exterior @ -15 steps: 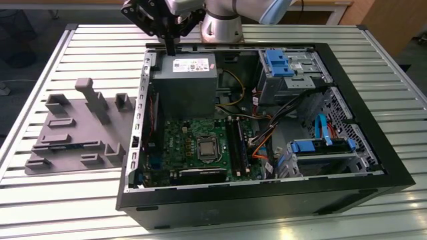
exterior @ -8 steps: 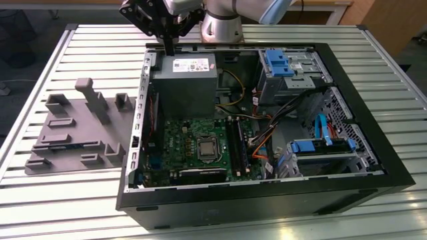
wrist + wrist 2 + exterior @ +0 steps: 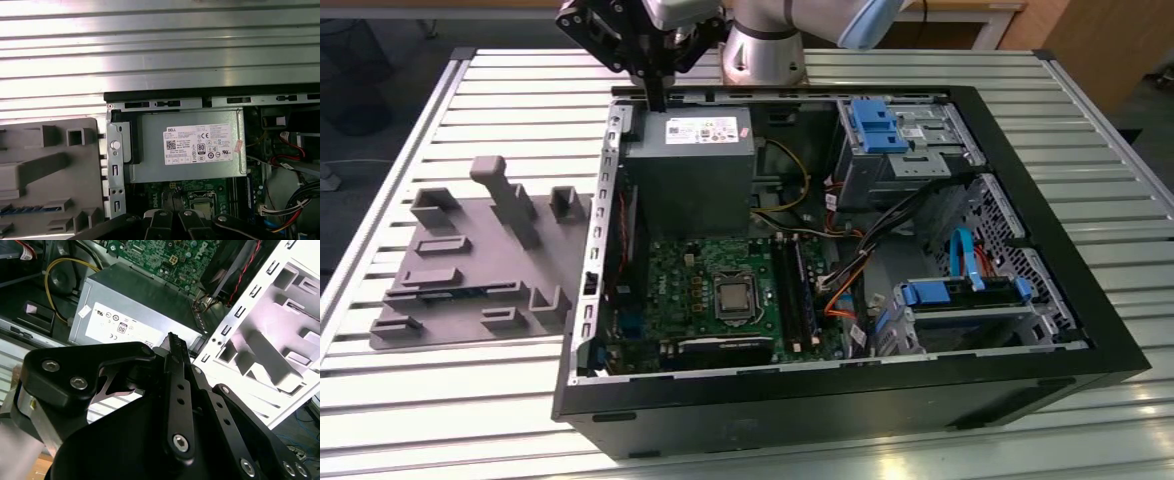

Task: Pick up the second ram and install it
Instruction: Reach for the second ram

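Nearest the exterior camera we see the black wall of the computer case (image 3: 854,410). Inside it lies the green motherboard (image 3: 707,275) with its long black memory slots (image 3: 790,285). On the exterior view's left, outside the case on the slatted tabletop (image 3: 454,400), sits the grey fixture (image 3: 520,262). The second ram (image 3: 467,292) appears to us to be the thin blue strip resting in one of its nearer slots. The first wrist view shows this second ram (image 3: 27,209) as a blue sliver in the fixture.

Farther back lies the grey power supply (image 3: 687,170). At the far left corner of the case hangs the pincer (image 3: 656,100), just above the far rim. To us it looks closed, its tips drawn into one narrow stem with nothing between them. It is well apart from the ram.

We judge the step in hand to be the reach to the fixture, with nothing picked up yet. To do it well, we want the jaws parted before any descent and squared across the stick's thin faces. They should be centred along its length so it cannot tip. The path should stay clear of the tall post (image 3: 507,205) standing just beyond the ram. A light grip and a straight lift should keep the board from binding in its slot.
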### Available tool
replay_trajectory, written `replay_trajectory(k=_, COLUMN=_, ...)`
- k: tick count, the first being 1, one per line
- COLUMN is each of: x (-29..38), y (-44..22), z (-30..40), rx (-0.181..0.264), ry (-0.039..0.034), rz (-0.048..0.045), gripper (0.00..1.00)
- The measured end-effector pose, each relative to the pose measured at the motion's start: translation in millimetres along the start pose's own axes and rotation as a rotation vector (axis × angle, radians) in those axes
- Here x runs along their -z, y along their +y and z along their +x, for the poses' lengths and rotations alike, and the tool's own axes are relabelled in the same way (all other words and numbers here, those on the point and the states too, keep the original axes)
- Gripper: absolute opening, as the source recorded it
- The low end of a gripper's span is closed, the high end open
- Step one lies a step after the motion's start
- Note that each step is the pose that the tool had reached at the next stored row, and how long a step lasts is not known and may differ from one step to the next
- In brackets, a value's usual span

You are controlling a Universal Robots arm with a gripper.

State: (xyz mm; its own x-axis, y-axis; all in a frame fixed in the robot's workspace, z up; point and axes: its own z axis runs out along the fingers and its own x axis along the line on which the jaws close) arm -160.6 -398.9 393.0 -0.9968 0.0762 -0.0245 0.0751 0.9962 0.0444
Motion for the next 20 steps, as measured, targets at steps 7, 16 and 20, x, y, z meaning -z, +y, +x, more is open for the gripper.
replay_trajectory(k=7, x=0.1, y=-0.1, z=1.9, rx=0.000, ry=0.0001, rz=0.0001, gripper=0.11)
replay_trajectory(k=16, x=0.1, y=-0.3, z=4.3, rx=0.000, ry=0.0000, rz=0.0000, gripper=0.11)
replay_trajectory(k=20, x=0.1, y=-0.4, z=5.4, rx=0.000, ry=0.0000, rz=0.0000, gripper=0.11)
